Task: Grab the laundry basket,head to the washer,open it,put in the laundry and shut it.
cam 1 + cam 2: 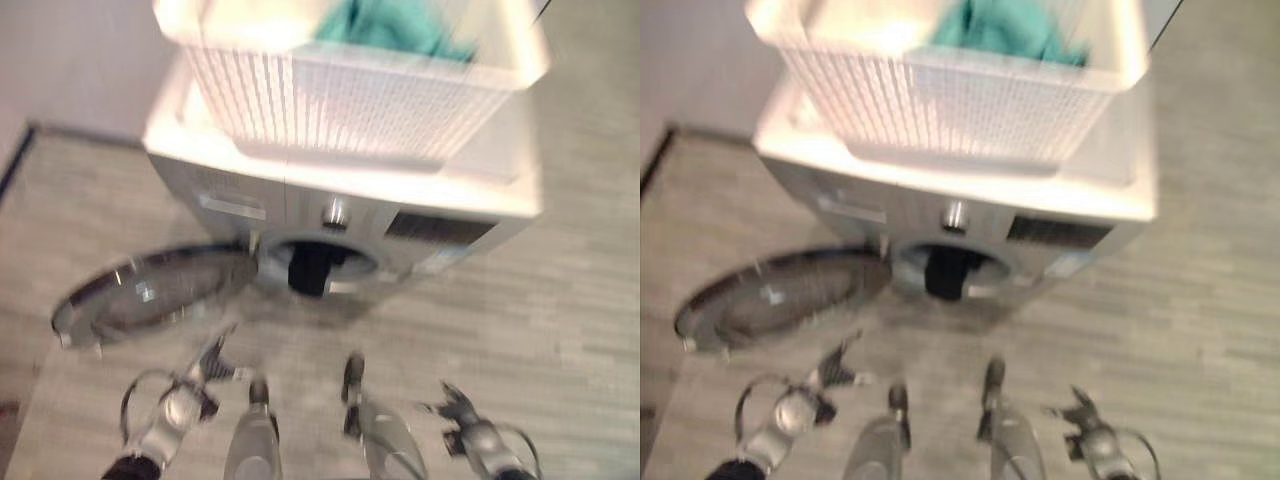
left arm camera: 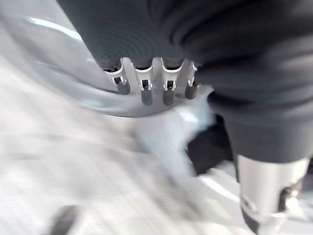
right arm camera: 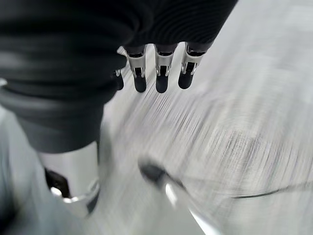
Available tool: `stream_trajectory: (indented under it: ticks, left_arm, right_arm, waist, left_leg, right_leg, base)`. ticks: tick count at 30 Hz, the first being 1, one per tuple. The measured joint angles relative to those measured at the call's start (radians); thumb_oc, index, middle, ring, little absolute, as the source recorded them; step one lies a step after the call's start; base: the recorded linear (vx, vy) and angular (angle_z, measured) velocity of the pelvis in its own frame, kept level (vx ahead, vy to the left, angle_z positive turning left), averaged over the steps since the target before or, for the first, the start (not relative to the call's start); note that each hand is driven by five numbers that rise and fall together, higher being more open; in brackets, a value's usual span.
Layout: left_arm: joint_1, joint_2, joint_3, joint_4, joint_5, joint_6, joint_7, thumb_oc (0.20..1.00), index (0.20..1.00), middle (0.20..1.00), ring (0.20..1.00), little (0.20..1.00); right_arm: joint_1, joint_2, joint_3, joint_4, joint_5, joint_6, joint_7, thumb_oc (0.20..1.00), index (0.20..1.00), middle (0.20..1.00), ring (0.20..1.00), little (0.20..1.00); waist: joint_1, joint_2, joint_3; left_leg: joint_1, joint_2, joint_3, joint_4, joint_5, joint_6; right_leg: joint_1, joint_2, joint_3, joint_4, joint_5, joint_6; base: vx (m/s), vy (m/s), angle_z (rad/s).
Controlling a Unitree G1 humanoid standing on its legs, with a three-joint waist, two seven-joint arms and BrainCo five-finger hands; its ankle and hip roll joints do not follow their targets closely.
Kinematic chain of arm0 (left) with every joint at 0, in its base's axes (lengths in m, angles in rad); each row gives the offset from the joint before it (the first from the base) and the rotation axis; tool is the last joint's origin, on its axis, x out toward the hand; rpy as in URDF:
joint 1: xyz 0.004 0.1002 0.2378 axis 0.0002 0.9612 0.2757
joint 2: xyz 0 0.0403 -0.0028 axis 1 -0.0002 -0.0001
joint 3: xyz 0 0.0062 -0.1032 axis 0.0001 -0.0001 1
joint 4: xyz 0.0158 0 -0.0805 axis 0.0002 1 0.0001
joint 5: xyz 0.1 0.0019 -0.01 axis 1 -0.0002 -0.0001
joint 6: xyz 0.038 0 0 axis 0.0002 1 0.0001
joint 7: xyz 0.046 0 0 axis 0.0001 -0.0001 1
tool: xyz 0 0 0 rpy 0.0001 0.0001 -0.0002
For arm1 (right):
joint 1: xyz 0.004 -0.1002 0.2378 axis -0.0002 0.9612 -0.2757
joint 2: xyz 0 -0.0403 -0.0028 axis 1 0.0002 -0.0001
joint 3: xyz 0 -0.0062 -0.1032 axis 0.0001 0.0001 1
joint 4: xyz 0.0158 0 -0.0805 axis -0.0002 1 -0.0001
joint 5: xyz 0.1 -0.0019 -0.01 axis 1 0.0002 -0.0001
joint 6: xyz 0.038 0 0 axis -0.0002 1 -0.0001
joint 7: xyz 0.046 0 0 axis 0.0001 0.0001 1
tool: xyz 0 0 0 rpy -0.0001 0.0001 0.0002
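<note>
Left hand: I am seeing my left hand (image 1: 205, 372) hanging low at the near left, just short of the open door, its fingers (image 2: 146, 90) relaxed and spread, holding nothing.
Right hand: my right hand (image 1: 455, 408) is hanging low at the near right over bare floor, its fingers (image 3: 161, 78) likewise loose and gripping nothing.
Floor: grey wood-look planks (image 1: 560, 320) are lying between me and the machine; nothing is sitting on them in my way.
Door: the round glass door (image 1: 150, 290) of the washer is standing swung fully open to the left, reaching out low over the floor beside my left hand.
Washer: the white and silver washer (image 1: 340, 215) is standing just ahead of me, its round opening facing me, with a knob above it and a dark panel to the right.
Drum: something dark (image 1: 312, 268) is showing in the mouth of the opening; I cannot tell what it is.
Laundry basket: the white slatted laundry basket (image 1: 350, 95) is sitting on top of the washer, apart from both hands.
Laundry: teal cloth (image 1: 385, 25) is lying heaped inside the basket, towards its right side.
Writing: a pale label on the front panel is showing, but I cannot read anything on it.
</note>
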Motion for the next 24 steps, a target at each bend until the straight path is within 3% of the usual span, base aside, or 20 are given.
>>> stream_trajectory:
  ticks: [4,6,7,12,17,19,21,22,23,24]
  left_arm:
    - [0.073,-0.007,0.152,0.093,-0.001,0.012,0.021,1.000,1.000,1.000,1.000,1.000]
    - [0.099,-0.041,0.223,0.175,-0.003,0.018,0.031,1.000,1.000,1.000,1.000,1.000]
    - [0.133,-0.076,0.260,0.211,-0.003,0.029,0.037,1.000,1.000,1.000,1.000,1.000]
    - [0.132,-0.171,0.217,0.269,-0.003,0.040,0.036,1.000,1.000,1.000,1.000,1.000]
    - [0.089,-0.175,0.118,0.232,-0.001,0.040,0.025,1.000,1.000,1.000,1.000,1.000]
    - [0.043,-0.166,0.027,0.217,-0.001,0.037,0.011,1.000,1.000,1.000,1.000,1.000]
    - [-0.001,-0.162,-0.037,0.215,-0.001,0.032,-0.005,1.000,1.000,1.000,1.000,1.000]
    - [-0.016,-0.162,-0.035,0.213,-0.001,0.030,-0.011,1.000,1.000,1.000,1.000,1.000]
    - [-0.036,-0.160,-0.048,0.219,-0.002,0.034,-0.013,1.000,1.000,1.000,1.000,1.000]
    - [-0.054,-0.158,-0.084,0.224,-0.002,0.034,-0.017,1.000,1.000,1.000,1.000,1.000]
  right_arm:
    - [0.084,-0.071,-0.219,-0.034,0.096,0.009,-0.004,1.000,1.000,1.000,1.000,1.000]
    - [0.165,-0.128,-0.366,-0.246,0.119,0.032,-0.020,1.000,1.000,1.000,1.000,1.000]
    - [0.234,-0.160,-0.504,-0.508,0.119,0.012,-0.085,1.000,1.000,1.000,1.000,1.000]
    - [0.183,-0.276,-0.606,-0.847,0.032,-0.027,-0.245,1.000,1.000,1.000,1.000,1.000]
    - [-0.012,-0.382,-0.535,-1.088,-0.128,-0.057,-0.294,1.000,1.000,1.000,1.000,1.000]
    - [-0.205,-0.507,-0.401,-1.055,-0.155,-0.078,-0.297,1.000,1.000,1.000,1.000,1.000]
    - [-0.309,-0.565,-0.308,-1.017,-0.156,-0.081,-0.284,1.000,1.000,1.000,1.000,1.000]
    - [-0.345,-0.575,-0.280,-1.009,-0.161,-0.085,-0.274,1.000,1.000,1.000,1.000,1.000]
    - [-0.428,-0.594,-0.214,-0.970,-0.160,-0.078,-0.264,1.000,1.000,1.000,1.000,1.000]
    - [-0.534,-0.632,-0.147,-0.916,-0.153,-0.074,-0.246,1.000,1.000,1.000,1.000,1.000]
  waist:
    - [-0.024,-0.021,-0.075]
    - [-0.049,-0.002,-0.101]
    - [-0.052,0.016,-0.133]
    - [-0.052,0.042,-0.178]
    - [-0.040,0.012,-0.177]
    - [-0.019,-0.021,-0.165]
    - [-0.007,-0.031,-0.150]
    - [0.011,-0.056,-0.141]
    - [0.013,-0.063,-0.120]
    - [0.016,-0.057,-0.100]
  left_leg:
    - [0.106,-0.021,0.017,-0.109,0.033,0.008]
    - [0.156,-0.032,0.026,-0.153,0.041,0.009]
    - [0.207,-0.037,0.056,-0.198,0.047,0.008]
    - [0.270,-0.061,0.090,-0.268,0.064,0.018]
    - [0.276,-0.077,0.106,-0.267,0.061,0.031]
    - [0.271,-0.097,0.093,-0.256,0.061,0.047]
    - [0.257,-0.097,0.072,-0.230,0.054,0.057]
    - [0.250,-0.109,0.058,-0.219,0.052,0.062]
    - [0.232,-0.105,0.046,-0.190,0.045,0.070]
    - [0.197,-0.099,0.009,-0.152,0.036,0.082]
  right_leg:
    - [0.072,-0.010,-0.001,-0.046,0.011,0.010]
    - [0.113,-0.013,0.003,-0.076,0.017,0.021]
    - [0.130,-0.013,0.027,-0.089,0.022,0.027]
    - [0.144,-0.012,0.063,-0.095,0.040,0.040]
    - [0.138,-0.028,0.089,-0.094,0.045,0.053]
    - [0.135,-0.048,0.075,-0.062,0.042,0.064]
    - [0.123,-0.063,0.073,-0.020,0.032,0.079]
    - [0.121,-0.072,0.068,0.000,0.024,0.091]
    - [0.095,-0.075,0.077,0.058,0.030,0.089]
    - [0.066,-0.081,0.093,0.125,0.045,0.111]
  base:
    - [0.19,0.115,-0.03]
    - [0.21,0.172,-0.19]
    - [0.15,0.165,-0.40]
    - [0.06,0.165,-0.25]
    - [0.01,0.114,-0.09]
    - [-0.02,0.108,0.22]
    - [-0.01,0.057,0.29]
    - [-0.01,0.064,0.33]
    - [0.03,0.034,0.50]
    - [0.08,-0.014,0.60]
